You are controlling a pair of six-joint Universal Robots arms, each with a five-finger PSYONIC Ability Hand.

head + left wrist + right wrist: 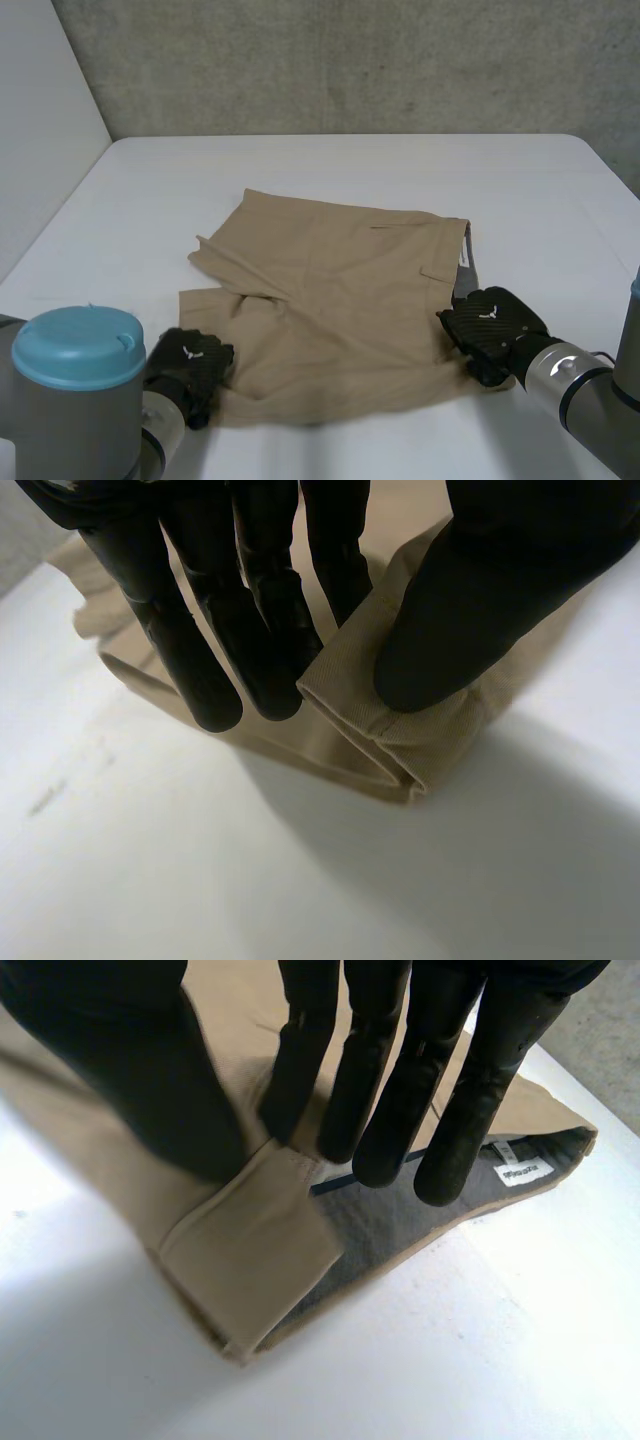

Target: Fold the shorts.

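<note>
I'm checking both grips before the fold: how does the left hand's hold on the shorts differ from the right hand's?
The left hand pinches a stitched leg-hem corner of the shorts; the right hand pinches a waist corner. Cloth at the left hand is all tan; at the right hand grey lining and a white label show. Shared: both pinch the shorts' near edge.

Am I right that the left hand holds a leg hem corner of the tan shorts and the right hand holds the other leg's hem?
Not quite: the right hand holds a waistband corner; the right wrist view shows grey lining and a white label at its fingertips. The left hand does hold a leg hem corner of the tan shorts.
</note>
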